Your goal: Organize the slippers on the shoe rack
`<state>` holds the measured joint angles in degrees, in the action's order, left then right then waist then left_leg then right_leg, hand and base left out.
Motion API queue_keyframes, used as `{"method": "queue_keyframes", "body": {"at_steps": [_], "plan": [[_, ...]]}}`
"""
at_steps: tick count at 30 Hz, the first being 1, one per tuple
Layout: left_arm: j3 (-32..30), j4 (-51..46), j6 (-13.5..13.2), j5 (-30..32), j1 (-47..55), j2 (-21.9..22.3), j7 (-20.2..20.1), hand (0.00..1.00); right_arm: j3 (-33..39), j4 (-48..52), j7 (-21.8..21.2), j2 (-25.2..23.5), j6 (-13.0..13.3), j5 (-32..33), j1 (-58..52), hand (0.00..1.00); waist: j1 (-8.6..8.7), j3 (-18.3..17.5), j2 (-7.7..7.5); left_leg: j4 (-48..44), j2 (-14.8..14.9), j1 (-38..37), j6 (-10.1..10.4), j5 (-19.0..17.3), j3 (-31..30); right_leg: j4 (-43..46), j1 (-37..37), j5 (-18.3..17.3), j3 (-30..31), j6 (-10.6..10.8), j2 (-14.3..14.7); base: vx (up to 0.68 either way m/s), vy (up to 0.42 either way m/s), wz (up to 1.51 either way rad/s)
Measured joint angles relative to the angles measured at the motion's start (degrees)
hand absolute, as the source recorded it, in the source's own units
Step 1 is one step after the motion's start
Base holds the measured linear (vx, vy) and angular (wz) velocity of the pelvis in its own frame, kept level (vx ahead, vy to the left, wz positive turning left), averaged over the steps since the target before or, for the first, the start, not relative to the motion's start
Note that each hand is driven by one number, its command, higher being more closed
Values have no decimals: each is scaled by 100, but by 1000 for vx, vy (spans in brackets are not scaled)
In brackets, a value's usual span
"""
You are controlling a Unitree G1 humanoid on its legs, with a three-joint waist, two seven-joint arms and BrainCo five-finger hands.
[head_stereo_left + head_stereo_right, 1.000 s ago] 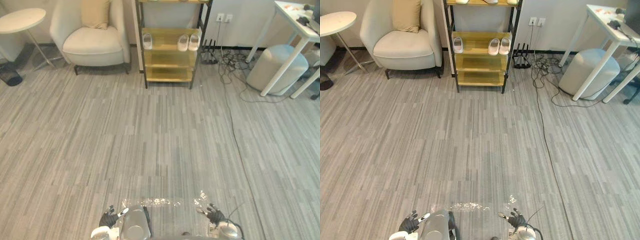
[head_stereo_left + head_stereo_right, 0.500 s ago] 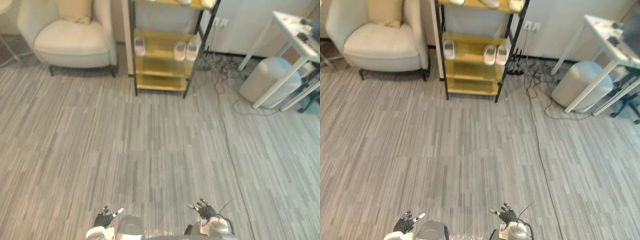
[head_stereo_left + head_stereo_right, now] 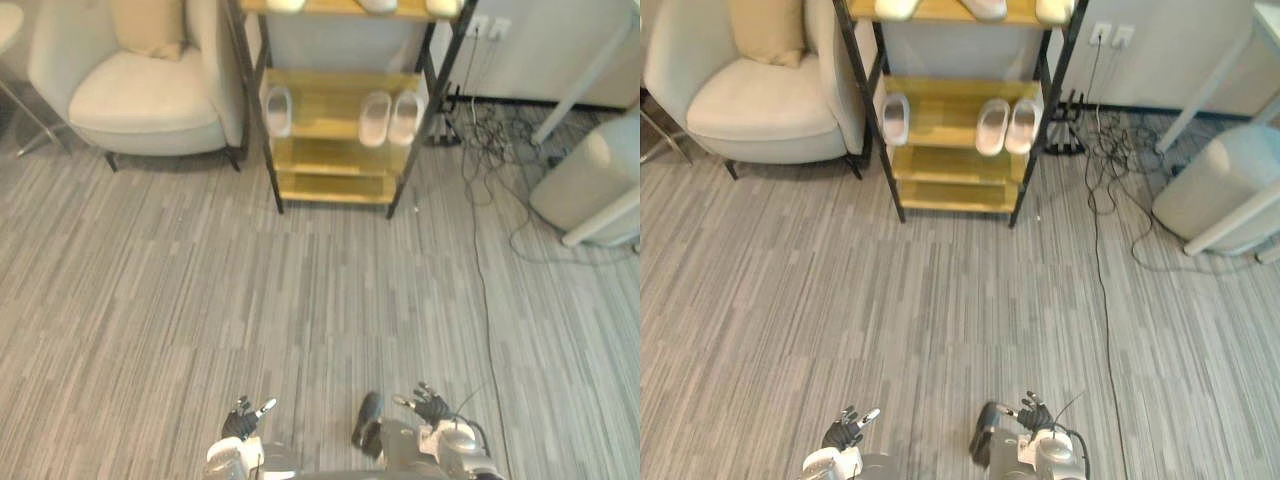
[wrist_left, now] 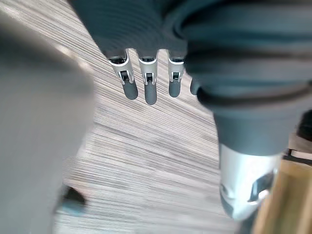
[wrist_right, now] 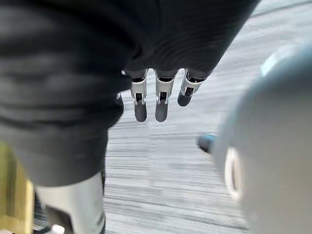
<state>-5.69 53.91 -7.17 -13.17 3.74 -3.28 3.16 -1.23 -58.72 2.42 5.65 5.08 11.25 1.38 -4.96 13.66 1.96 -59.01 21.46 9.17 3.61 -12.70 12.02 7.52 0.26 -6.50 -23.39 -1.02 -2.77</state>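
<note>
Well, my left hand [image 3: 243, 425] and my right hand [image 3: 430, 408] hung low at the near edge of the grey striped carpet [image 3: 300, 280], well apart from the shoe rack [image 3: 330, 100]. On the left the fingers [image 4: 150, 91] were straight and loosely spread, closed on nothing. On the right the fingers [image 5: 161, 106] hung just as relaxed and held nothing either, with carpet showing past their dark tips. The shoe rack stood against the far wall, a dark frame with yellowish wooden shelves. On its middle shelf a single pale slipper [image 3: 279, 110] lay near the left post. It was apart from a pair of pale slippers [image 3: 375, 118] that lay side by side near the right post, toes toward me. On the shelf above, the tips of three more pale slippers [image 3: 378, 4] reached the front edge. Just beside the rack on the left stood a cream armchair [image 3: 140, 90] with a beige cushion [image 3: 148, 25] against its back. To the right of the rack a tangle of dark cables [image 3: 490, 130] lay on the carpet below the wall sockets [image 3: 487, 27]. Beyond them was a round grey pouf [image 3: 590, 180] beside a white table leg [image 3: 590, 72].
</note>
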Motion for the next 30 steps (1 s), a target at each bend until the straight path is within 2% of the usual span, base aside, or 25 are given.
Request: {"method": "queue_keyframes", "body": {"at_steps": [2, 4, 5, 6, 7, 9, 10, 11, 12, 13, 14, 15, 16, 17, 18, 19, 20, 21, 22, 24, 25, 26, 28, 29, 30], "plan": [[-1, -154, -30, 2, -44, -18, -3, 0, 9, -103, 19, -35, -9, 18, 51, 0, -100, 41, -73, 575, -248, 699, -50, -384, 201, -115, 324, -98, -17, 141, -121, 430, 67, -5], [-14, -244, -94, 4, -84, -61, -4, 0, 92, -105, 43, -118, -10, 17, 94, 0, -155, 105, -166, 2057, -754, 1132, -86, -318, 251, -90, 590, -251, -25, 435, -364, 476, 193, -8], [-19, -272, -105, 7, -66, -49, 1, 0, 111, -101, 51, -107, 3, 16, 89, 0, -174, 103, -177, 3592, -1126, 1142, 0, 280, 133, -70, 753, -442, -14, 679, -500, 508, 281, -14], [-37, -266, -114, -49, -32, 13, 4, 0, 91, -118, 62, -88, 2, 16, 86, 0, -270, 78, -88, 4207, -1248, 1007, -161, 1360, -41, -113, 912, -546, 171, 864, -451, 524, 293, -15], [-80, -260, -114, -43, -97, -117, 4, 0, 31, -143, 80, -254, -6, 16, 106, 0, -326, 92, -370, 4250, -1476, 924, -215, 1202, 79, -234, 1016, -549, 320, 872, -606, 543, 234, -9], [-319, -261, -126, -106, -121, -211, -7, 0, 23, -71, 64, -402, 26, 10, 229, 0, -383, 81, -632, 3911, -1601, 980, -474, 919, 125, -351, 1091, -364, 427, 743, -542, 555, 119, 8], [-435, -220, -105, -102, -123, -209, -4, 0, 26, -69, 68, -399, 49, 10, 246, 0, -407, 86, -651, 3604, -1609, 960, -553, 659, 143, -430, 1280, -244, 398, 765, -566, 463, 78, 3], [-466, -116, -88, -98, -106, -229, 2, 0, 23, -72, 66, -403, 66, 4, 246, 0, -417, 87, -647, 3356, -1590, 868, -609, 443, 162, -285, 1369, -140, 456, 881, -596, 446, 132, -5], [-460, -41, -78, -84, -52, -289, -1, 0, 16, -74, 56, -416, 70, 1, 248, 0, -433, 80, -630, 3255, -1530, 689, -605, 258, 197, 204, 1295, -137, 550, 889, -645, 405, 168, -21], [-444, 80, -29, -53, 37, -339, 2, 0, 5, -74, 35, -445, 93, 0, 243, 0, -429, 100, -563, 3329, -1418, 354, -526, -27, 220, 1357, 977, -66, 593, 1084, -754, 446, 177, -27], [-401, 163, 44, -49, 75, -379, 4, 0, -1, -76, 14, -477, 88, -8, 231, 0, -427, 112, -581, 3393, -1399, 104, -487, -199, 223, 2510, 568, 65, 515, 1342, -982, 360, 118, -17], [-358, 185, 72, -48, 99, -425, 4, 0, -1, -77, -3, -496, 75, -8, 185, 0, -423, 126, -570, 3449, -1405, -63, -470, -313, 225, 3219, 315, 54, 387, 1316, -1143, 362, 60, -3], [-231, 184, 96, -48, 148, -478, 5, 0, -5, -68, -22, -515, 48, -12, 129, 0, -408, 115, -594, 3619, -1400, -439, -479, -445, 201, 4009, -3, -133, 10, 985, -1335, 373, 16, 3], [-188, 180, 99, -49, 174, -497, 4, 0, -12, -68, -23, -524, 38, -12, 89, 0, -404, 111, -597, 3771, -1396, -655, -462, -453, 210, 4119, -143, -280, -191, 795, -1364, 453, -13, 14], [-182, 177, 104, -51, 200, -502, 6, 0, -11, -69, -21, -522, 33, -12, 37, 0, -354, 111, -598, 4013, -1383, -945, -405, -420, 213, 3950, -347, -519, -497, 611, -1346, 295, -17, 14], [-181, 162, 105, -52, 196, -498, 5, 0, -11, -69, -21, -518, 25, -11, 26, 0, -339, 111, -594, 4095, -1378, -1033, -363, -395, 212, 3767, -454, -601, -570, 540, -1309, 349, -68, 12], [-179, 114, 106, -53, 163, -476, 6, 0, -10, -54, -22, -506, 23, -11, 49, 0, -278, 120, -571, 4318, -1341, -1232, -345, -388, 227, 3039, -788, -705, -671, 458, -1130, 262, -78, 4], [-176, 111, 106, -53, 151, -453, 5, 0, -10, -53, -21, -497, 21, -10, 89, 0, -232, 134, -530, 4461, -1295, -1333, -310, -376, 223, 2328, -961, -638, -599, 445, -917, 411, -137, 8], [-162, 106, 93, -50, 118, -431, 5, 0, -9, -49, -20, -483, 21, -8, 139, 0, -169, 150, -505, 4677, -1269, -1513, -227, -328, 221, 1051, -1205, -209, -319, 429, -593, 389, -159, 17], [-156, 108, 78, -50, 97, -419, 6, 0, -5, -6, -19, -448, 31, -3, 124, 0, -132, 142, -539, 4833, -1321, -1768, -109, -353, 211, -140, -1334, 607, 103, 488, -400, 488, -224, 32], [-167, 107, 53, -47, 128, -411, 6, 0, -5, 100, -20, -406, 33, -4, 27, 0, -113, 100, -610, 4837, -1372, -1994, 181, -528, 121, -311, -1293, 1294, 353, 292, -387, 494, -240, 50], [-193, 183, 51, -49, 76, -324, 14, 0, -1, 147, -23, -294, 34, -5, 20, 0, -74, 102, -422, 4847, -1239, -2177, 316, -617, -34, -87, -1210, 1525, 363, 15, -285, 589, -251, 52], [-211, 184, 19, -40, 129, -70, -3, 0, 60, 143, -24, -159, 62, -7, 32, 0, -80, -67, -116, 4761, -936, -2107, 387, -520, -184, 148, -1231, 1110, 221, -49, -88, 396, -158, 30], [-211, 185, 7, -55, 149, 38, -5, 0, 75, 124, -23, -97, 58, -7, 28, 0, -84, -99, -39, 4655, -833, -2077, 415, -472, -212, 221, -1222, 954, 155, -71, -32, 470, -241, 30], [-226, 171, 12, -53, 95, 92, -9, 0, 85, 67, -21, -93, 30, -5, 0, 0, -82, -123, -9, 4068, -708, -1769, 477, -367, -384, 305, -1167, 774, 25, -107, 6, 456, -233, 30]]}}
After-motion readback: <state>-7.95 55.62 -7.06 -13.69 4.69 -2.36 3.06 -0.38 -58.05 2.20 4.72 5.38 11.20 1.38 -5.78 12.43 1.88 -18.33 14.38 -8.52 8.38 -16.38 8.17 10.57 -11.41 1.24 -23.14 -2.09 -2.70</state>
